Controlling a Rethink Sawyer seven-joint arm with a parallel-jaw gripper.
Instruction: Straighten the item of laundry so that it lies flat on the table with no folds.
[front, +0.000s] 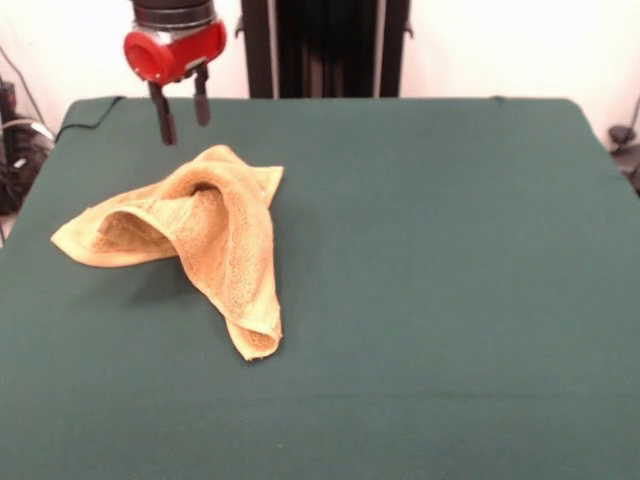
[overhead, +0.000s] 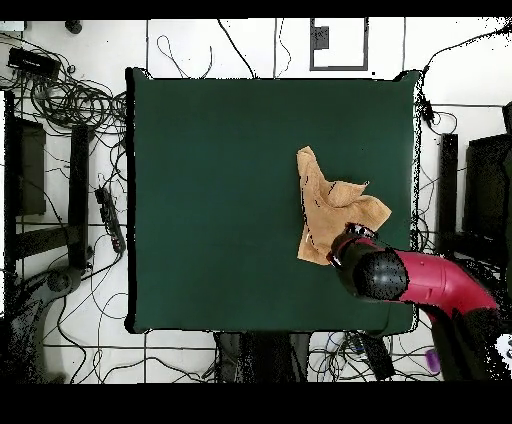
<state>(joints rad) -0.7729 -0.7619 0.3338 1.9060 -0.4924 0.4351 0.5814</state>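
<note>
Orange-tan terry, the towel (front: 195, 240) lies crumpled on the dark green worktop (front: 430, 280), toward the left and far part of it in the front view. It is bunched into a raised hump, with one flap spread out leftward and another running toward the camera. Just behind the hump's top hangs the claw (front: 183, 118), clear of the cloth, its two dark fingers (front: 163, 118) parted and holding nothing. No label or writing can be read on the towel.
</note>
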